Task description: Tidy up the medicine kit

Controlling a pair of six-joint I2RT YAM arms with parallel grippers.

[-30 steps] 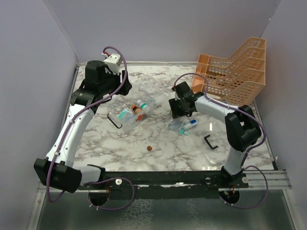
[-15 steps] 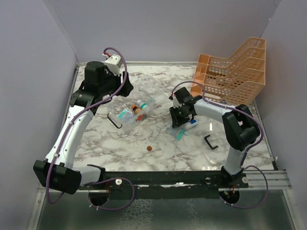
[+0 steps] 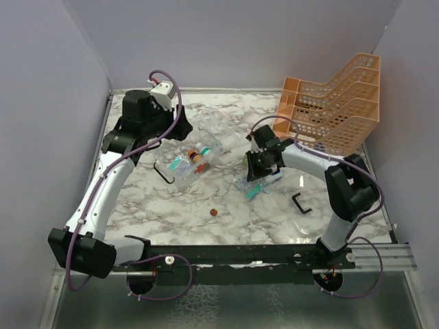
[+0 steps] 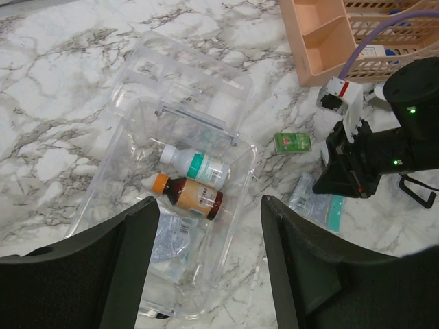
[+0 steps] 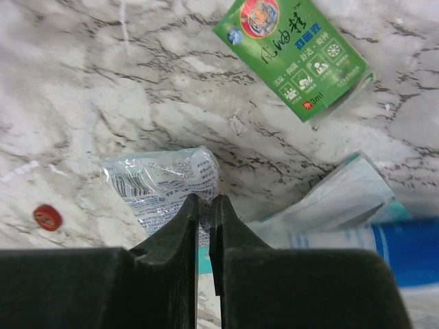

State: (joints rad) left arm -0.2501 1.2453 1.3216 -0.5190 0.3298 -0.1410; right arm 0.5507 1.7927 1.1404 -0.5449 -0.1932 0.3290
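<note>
The medicine kit [image 3: 192, 156] is a clear box lying open in the middle of the table, with its lid [image 4: 185, 75] folded back. Inside it are a white bottle [image 4: 195, 164], a brown bottle with an orange cap [image 4: 188, 195] and a sachet [image 4: 168, 240]. My left gripper [image 4: 209, 205] hovers open above the box, holding nothing. To the right of the kit, my right gripper [image 5: 204, 199] is shut on the edge of a clear printed sachet [image 5: 158, 185] that lies on the marble [image 3: 252, 186].
A green packet [image 5: 298, 51], a second sachet [image 5: 343, 199] and a blue-capped bottle [image 5: 405, 250] lie around the right gripper. A small red bead [image 3: 214, 212] and a loose black handle [image 3: 300, 203] lie nearer the front. The orange mesh rack [image 3: 336, 103] stands at the back right.
The right gripper has come down toward the front-left onto the pile of sachets and closed its jaws on one. The left arm has barely moved.
</note>
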